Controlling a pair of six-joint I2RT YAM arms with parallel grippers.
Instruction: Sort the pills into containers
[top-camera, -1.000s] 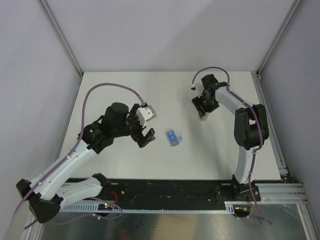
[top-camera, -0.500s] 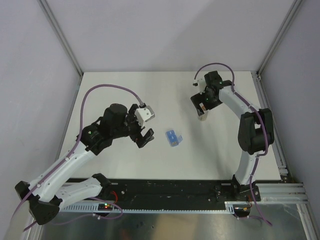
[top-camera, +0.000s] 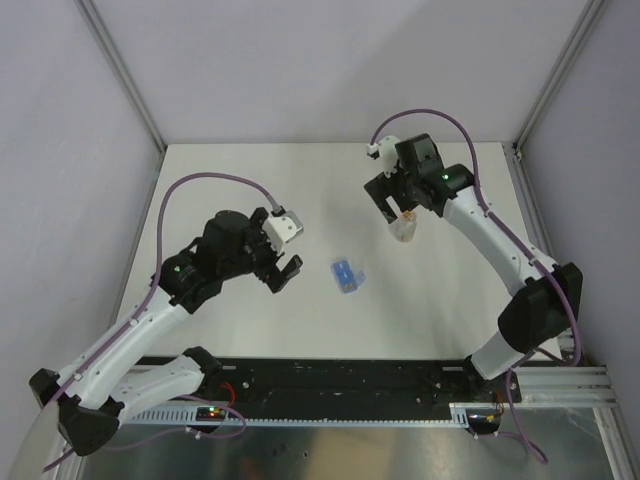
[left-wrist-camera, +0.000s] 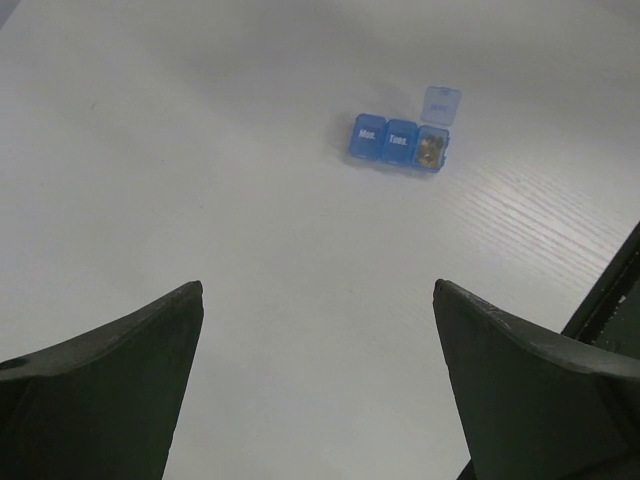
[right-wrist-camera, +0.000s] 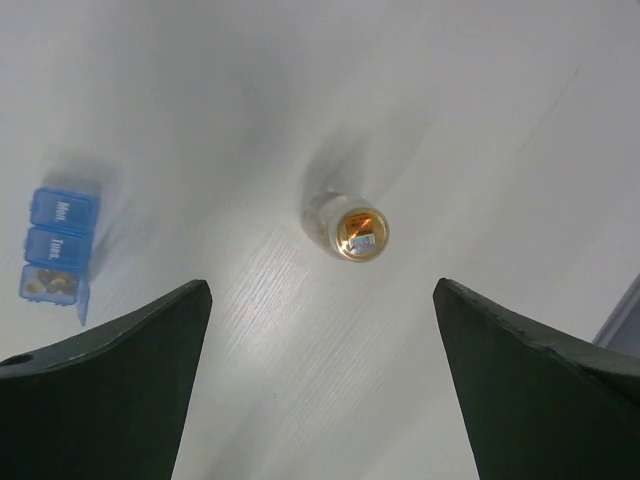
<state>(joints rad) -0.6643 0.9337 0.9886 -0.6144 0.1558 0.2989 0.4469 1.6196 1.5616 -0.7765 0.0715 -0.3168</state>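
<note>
A small translucent blue plastic strip (top-camera: 346, 275) of three joined square compartments lies flat near the middle of the white table (top-camera: 250, 180), between the two arms and touched by neither. In the left wrist view two of its lids are down, printed "Mon." and "Tues.", while the lid at the end stands open — in that end compartment sits an orange-brown mass of pills (left-wrist-camera: 431, 150). What the two lidded compartments hold cannot be told.

The left gripper (left-wrist-camera: 318, 300) hangs over bare table to the left of the strip, its jaws spread wide with nothing between them. The strip lies ahead of it, a little right of centre in its camera, well apart from both fingers.

The right gripper (right-wrist-camera: 320, 290) is over the far right part of the table, jaws likewise spread wide and empty. Below it stands a small clear cylindrical vial (right-wrist-camera: 350, 228), upright and seen almost straight down its mouth — something orange-brown shows inside. In the wrist view the vial falls between the two fingers, but neither touches it. In the top view the vial shows just at the near side of the gripper, apart from the strip, which lies to its left and nearer the arm bases.
</note>
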